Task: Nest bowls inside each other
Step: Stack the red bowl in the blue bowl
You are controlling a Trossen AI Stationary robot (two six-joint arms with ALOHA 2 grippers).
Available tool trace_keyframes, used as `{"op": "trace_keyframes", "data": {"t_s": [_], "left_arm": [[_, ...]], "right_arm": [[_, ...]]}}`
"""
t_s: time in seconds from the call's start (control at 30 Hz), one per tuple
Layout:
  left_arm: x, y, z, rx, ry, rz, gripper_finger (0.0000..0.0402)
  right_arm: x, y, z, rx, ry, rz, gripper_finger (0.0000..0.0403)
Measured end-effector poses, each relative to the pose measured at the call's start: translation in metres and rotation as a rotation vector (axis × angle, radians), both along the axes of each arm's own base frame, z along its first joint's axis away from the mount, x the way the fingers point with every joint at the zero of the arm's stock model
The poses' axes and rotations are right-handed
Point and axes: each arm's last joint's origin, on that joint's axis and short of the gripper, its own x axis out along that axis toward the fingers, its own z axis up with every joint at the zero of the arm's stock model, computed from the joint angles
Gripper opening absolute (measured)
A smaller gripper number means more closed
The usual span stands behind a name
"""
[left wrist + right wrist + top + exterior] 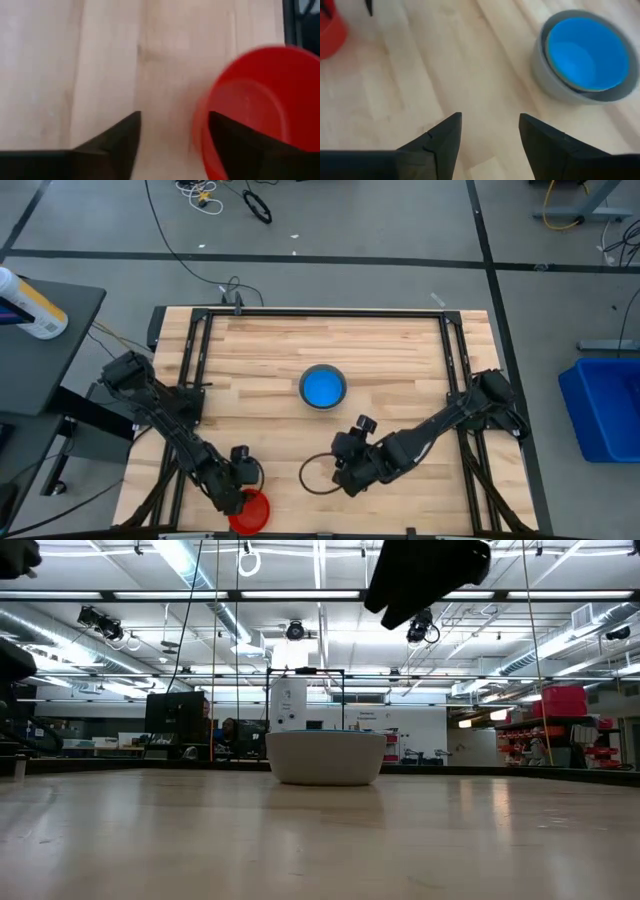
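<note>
A red bowl (250, 512) sits upright on its base near the table's front edge, left of centre. My left gripper (240, 486) is low over it, open; in the left wrist view one finger (235, 150) shows in front of the red bowl (260, 105) and the other (120, 145) stands over bare wood outside it. A grey bowl (322, 387) with a bright light blue bowl (587, 52) nested inside stands at the table's middle. My right gripper (346, 473) hovers open over bare wood between the two, nothing between its fingers (490, 145). My left gripper comes slanting down at the red bowl's rim (201, 131), on the side toward the table's middle. The rim lies in the gap between the two open fingers. Whether either finger touches the bowl, I cannot tell.
A black metal frame (195, 370) runs along the table's left, far and right sides. A dark cable loop (312, 476) lies by my right gripper. A side stand with a white bottle (30, 305) is off the left edge, a blue bin (605, 405) off the right.
</note>
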Motion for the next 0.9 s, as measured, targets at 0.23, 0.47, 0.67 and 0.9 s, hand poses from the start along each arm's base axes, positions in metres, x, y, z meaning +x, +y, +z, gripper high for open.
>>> {"op": "trace_keyframes", "data": {"t_s": [0.23,0.47,0.67,0.9], "left_arm": [[0.016,0.016,0.003,0.135,-0.141,0.131,0.0019],[0.056,0.026,0.050,0.452,-0.446,0.266,0.0006],[0.075,0.022,0.100,0.709,-0.580,0.290,0.0005],[0.098,0.058,0.094,0.837,-0.524,0.374,0.0005]], "right_arm": [[-0.004,0.012,-0.012,0.030,-0.046,0.027,0.0201],[0.000,0.016,-0.008,0.011,-0.128,0.018,0.0208],[0.003,0.015,-0.004,-0.040,-0.218,-0.033,0.0216],[0.004,0.013,-0.003,-0.090,-0.256,-0.069,0.0214]]}}
